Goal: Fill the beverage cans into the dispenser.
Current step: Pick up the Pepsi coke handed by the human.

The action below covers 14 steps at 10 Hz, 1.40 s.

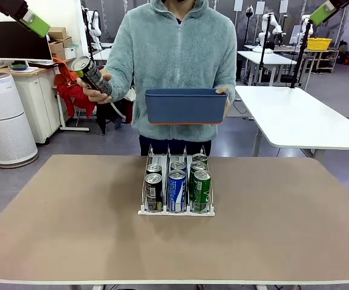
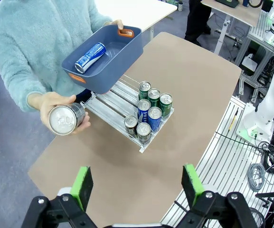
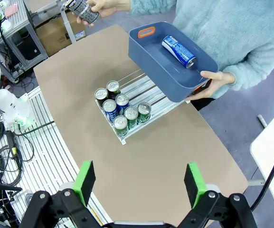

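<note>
Hovering agape: left claw (hand (image 1: 99, 94) gripping can (image 1: 91, 73)); right claw

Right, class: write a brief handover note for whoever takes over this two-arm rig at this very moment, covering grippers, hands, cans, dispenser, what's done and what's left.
Arms: left gripper and right gripper are both open, empty, raised above the table.
Person: one hand holds a dark can; the other hand holds the blue bin, with one blue can lying in it.
Done: the dispenser at mid-table holds seven cans: two dark, two blue, three green.
Left: the held can and the bin's can.
</note>
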Available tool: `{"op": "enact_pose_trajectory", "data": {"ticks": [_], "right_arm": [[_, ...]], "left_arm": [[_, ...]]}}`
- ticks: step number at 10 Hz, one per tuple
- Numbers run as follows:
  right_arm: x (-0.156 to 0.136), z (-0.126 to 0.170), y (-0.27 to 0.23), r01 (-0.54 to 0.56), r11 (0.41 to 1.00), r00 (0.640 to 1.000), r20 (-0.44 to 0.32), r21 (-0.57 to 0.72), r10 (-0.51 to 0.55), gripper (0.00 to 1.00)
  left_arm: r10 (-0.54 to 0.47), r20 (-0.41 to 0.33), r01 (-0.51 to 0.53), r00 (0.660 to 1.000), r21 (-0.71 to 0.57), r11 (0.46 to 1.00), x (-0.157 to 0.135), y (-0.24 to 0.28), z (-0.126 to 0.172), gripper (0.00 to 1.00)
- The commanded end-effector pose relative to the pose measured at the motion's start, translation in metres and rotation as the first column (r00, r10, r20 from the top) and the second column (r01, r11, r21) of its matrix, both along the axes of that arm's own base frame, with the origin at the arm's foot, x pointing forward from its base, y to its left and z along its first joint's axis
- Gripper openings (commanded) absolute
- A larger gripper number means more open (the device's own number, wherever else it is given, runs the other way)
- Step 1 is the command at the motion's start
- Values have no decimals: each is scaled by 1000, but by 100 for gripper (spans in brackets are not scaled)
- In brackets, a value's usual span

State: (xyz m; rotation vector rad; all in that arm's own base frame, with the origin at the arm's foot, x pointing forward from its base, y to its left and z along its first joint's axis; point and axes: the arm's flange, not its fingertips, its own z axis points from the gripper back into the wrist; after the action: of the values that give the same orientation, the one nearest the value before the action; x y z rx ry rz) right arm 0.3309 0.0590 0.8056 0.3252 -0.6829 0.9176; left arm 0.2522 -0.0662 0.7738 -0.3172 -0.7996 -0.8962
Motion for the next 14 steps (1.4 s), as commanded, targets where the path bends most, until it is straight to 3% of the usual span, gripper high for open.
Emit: {"op": "enact_pose_trajectory", "data": {"ticks": [1,2,4,11,14], "right_arm": [[-3,-5,1,8,1000,1000,-6,0,-8,100],[-3,-5,1,8,1000,1000,-6,0,-8,100],[-3,-5,1,8,1000,1000,-6,0,-8,100],[-3,-5,1,8,1000,1000,-6,0,-8,100],[-3,-5,1,8,1000,1000,-6,0,-8,100]], "left_arm": [[76,-12,-75,997,19,997,6,4,-3,100],[143,1,-143,990,43,989,11,2,-5,100],[165,27,-166,986,89,982,14,9,-6,100],[195,74,-204,978,154,967,60,0,-34,100],[164,47,-169,985,177,970,86,-11,-42,100]]}}
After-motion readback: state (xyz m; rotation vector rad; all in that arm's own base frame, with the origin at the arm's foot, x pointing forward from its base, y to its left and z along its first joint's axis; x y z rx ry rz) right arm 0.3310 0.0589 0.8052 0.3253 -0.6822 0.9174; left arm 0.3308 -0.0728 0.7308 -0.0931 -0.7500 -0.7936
